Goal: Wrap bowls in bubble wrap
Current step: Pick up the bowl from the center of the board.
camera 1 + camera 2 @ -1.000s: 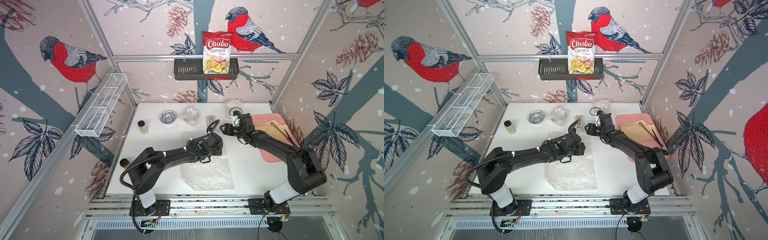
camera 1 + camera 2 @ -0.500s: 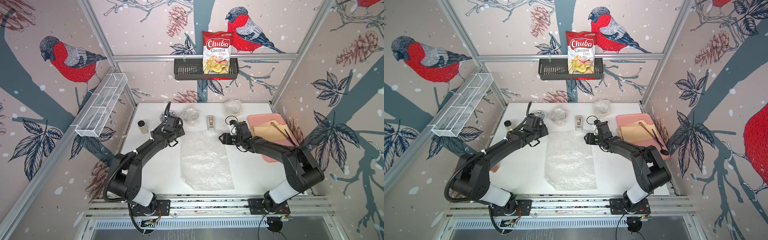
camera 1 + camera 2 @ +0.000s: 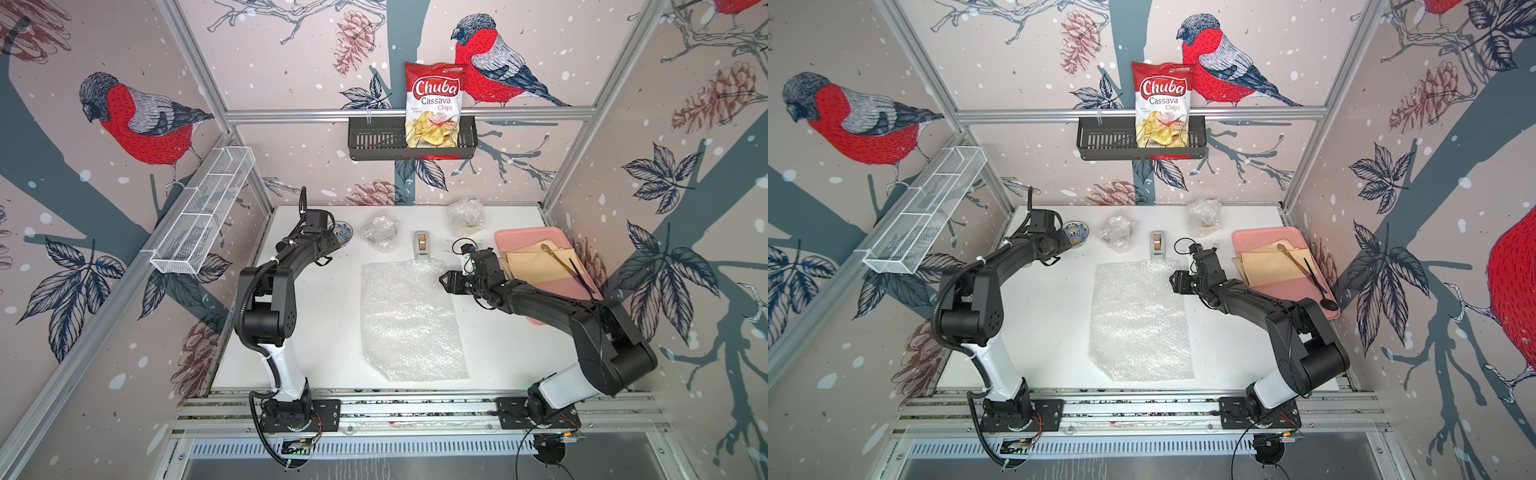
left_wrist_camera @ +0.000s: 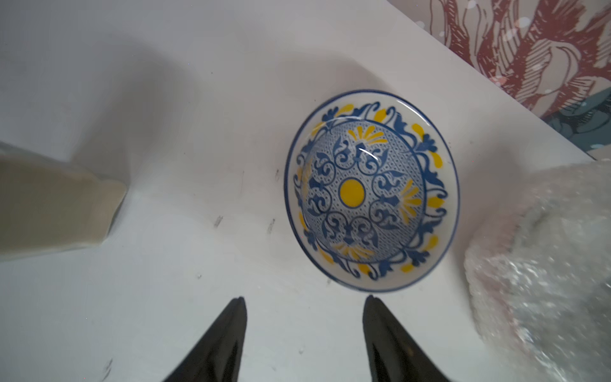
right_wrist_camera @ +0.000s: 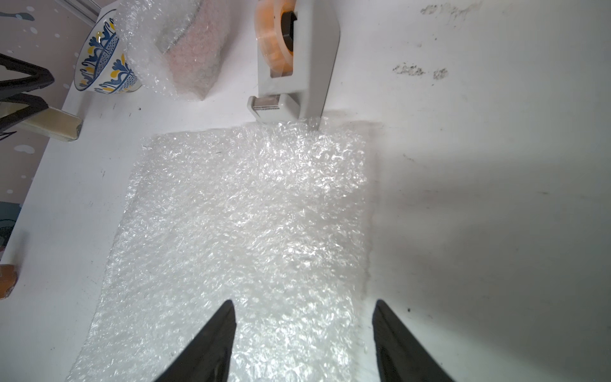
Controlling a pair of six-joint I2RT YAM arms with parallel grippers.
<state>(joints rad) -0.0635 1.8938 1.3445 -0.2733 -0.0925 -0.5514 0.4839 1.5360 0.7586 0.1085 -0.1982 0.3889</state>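
Behind, chips bag point(image 3: 434, 106) in basket point(image 3: 374, 141) — paper point(image 3: 536, 266) in tray point(image 3: 528, 236) — left fingers point(image 4: 224, 347), right fingers point(image 5: 211, 350) spread.

The white table point(image 3: 324, 316) before me carries a flat sheet of bubble wrap point(image 3: 409, 320) at its middle, the sheet's far edge touching the base of a tape dispenser point(image 3: 422, 245). Along the back, on my left, the blue-and-yellow bowl point(image 4: 370, 191) stands upright with a crumpled bubble-wrap bundle point(image 3: 379, 236) just beside it. A second bubble-wrap bundle point(image 3: 466, 216) lies further to my right near the back edge, and a pink tray point(image 3: 519, 236) lies against the table's right side.
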